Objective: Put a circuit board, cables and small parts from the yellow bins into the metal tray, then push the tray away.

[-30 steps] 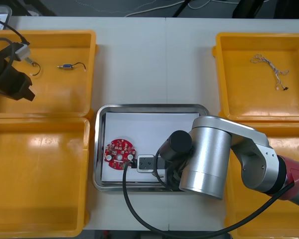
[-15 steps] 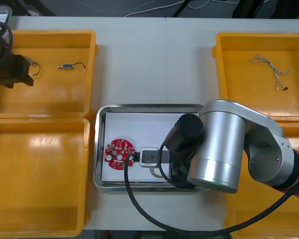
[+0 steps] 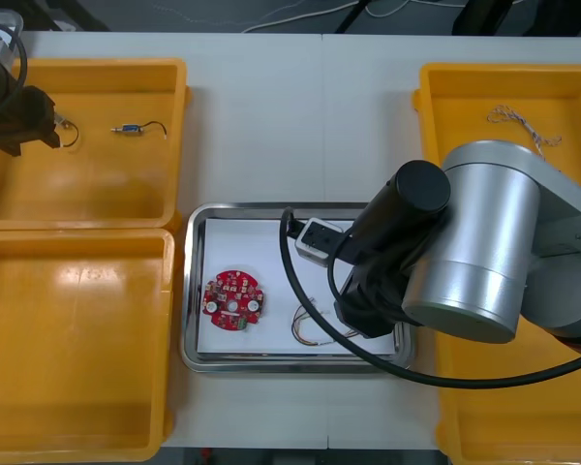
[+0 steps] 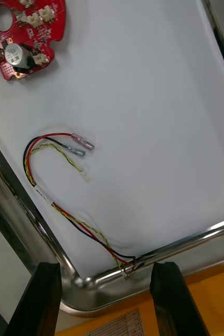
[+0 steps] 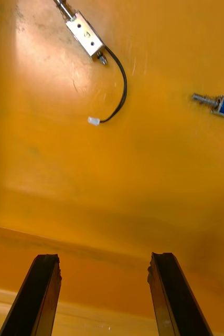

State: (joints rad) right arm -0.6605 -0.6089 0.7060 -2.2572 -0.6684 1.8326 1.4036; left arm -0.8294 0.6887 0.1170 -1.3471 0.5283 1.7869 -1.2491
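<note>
Right gripper (image 4: pixel 106 268) stands open and empty over a corner of the shiny metal tray (image 3: pixel 261 247), white inside, where a round red circuit board (image 3: pixel 230 300) and a looped red-and-yellow cable (image 4: pixel 83 230) already lie. The silver right arm (image 3: pixel 474 252) covers the tray's right end from above. Farther off, the left gripper (image 5: pixel 104 257), fingers apart and holding nothing, hovers in the far left yellow bin (image 3: pixel 107 184). A small silver metal part (image 5: pixel 85 35) on a black lead lies ahead of its fingertips, slantwise to the gap, making the left arm the nearer one. A thin twisted cable (image 3: pixel 523 131), colours hard to make out, lies in the far right yellow bin (image 3: pixel 465 116).
</note>
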